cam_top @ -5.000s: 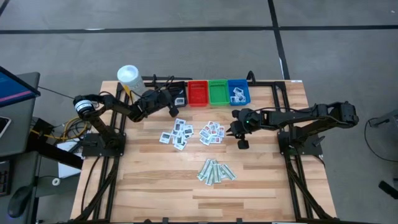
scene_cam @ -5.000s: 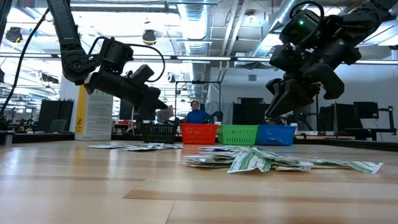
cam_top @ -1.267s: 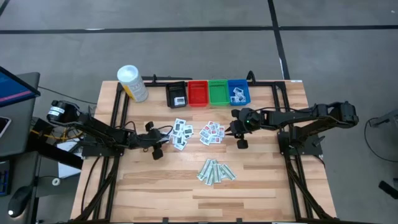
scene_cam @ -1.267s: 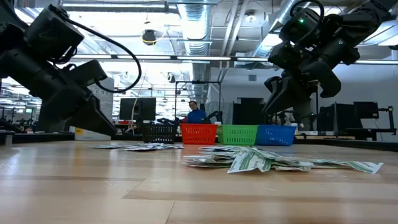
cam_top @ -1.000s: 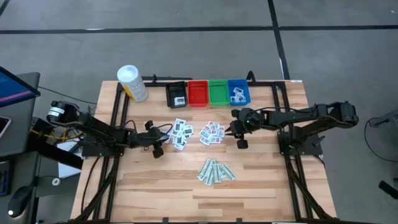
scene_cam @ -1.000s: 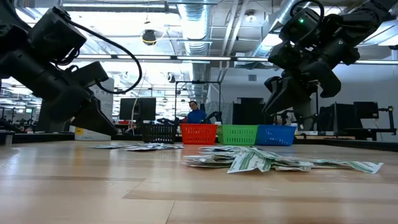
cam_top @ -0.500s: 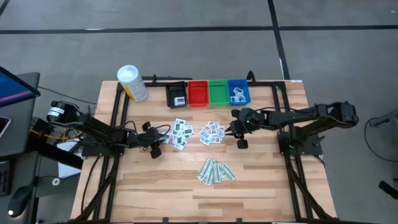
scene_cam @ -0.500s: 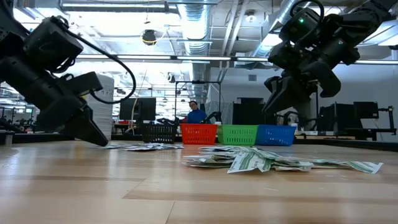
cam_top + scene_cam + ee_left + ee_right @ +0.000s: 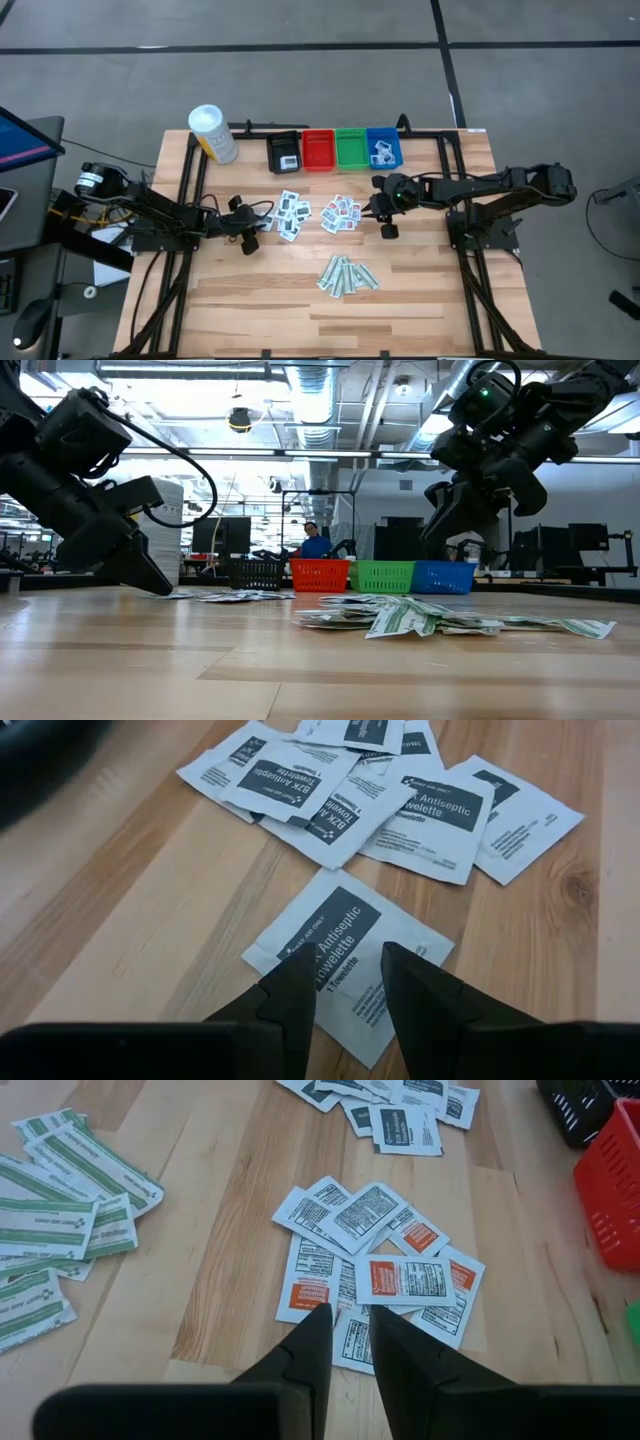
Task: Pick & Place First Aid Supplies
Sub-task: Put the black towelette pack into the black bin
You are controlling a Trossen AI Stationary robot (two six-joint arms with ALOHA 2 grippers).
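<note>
Two dark robot arms work a wooden table (image 9: pixel 250 300) strewn with first aid packets, seen from overhead. At centre left of the frame, the left gripper (image 9: pixel 250 238) sits low at the edge of a cluster of antiseptic towelette packets (image 9: pixel 287 214); its wrist camera shows the two fingers (image 9: pixel 425 995) parted a little, their tips over a single towelette packet (image 9: pixel 345 955) lying flat apart from the pile, with nothing gripped. About seven such dark-printed packets can be counted in that close view, several overlapping. At centre right, the right gripper (image 9: pixel 385 222) hangs beside a second cluster of red-printed packets (image 9: pixel 342 213), roughly eight by its wrist camera, its fingers (image 9: pixel 312 1342) nearly together and empty above the nearest packet. A third heap, of pale-green wrapped strips (image 9: pixel 347 274), lies lower centre; their number cannot be told exactly. Along the upper edge stand four small bins in a row: a black bin (image 9: pixel 271 153), a red bin (image 9: pixel 318 149), a green bin (image 9: pixel 351 148) and a blue bin (image 9: pixel 384 139), the black and blue ones holding white packets. One white canister (image 9: pixel 211 131) stands at upper left.
</note>
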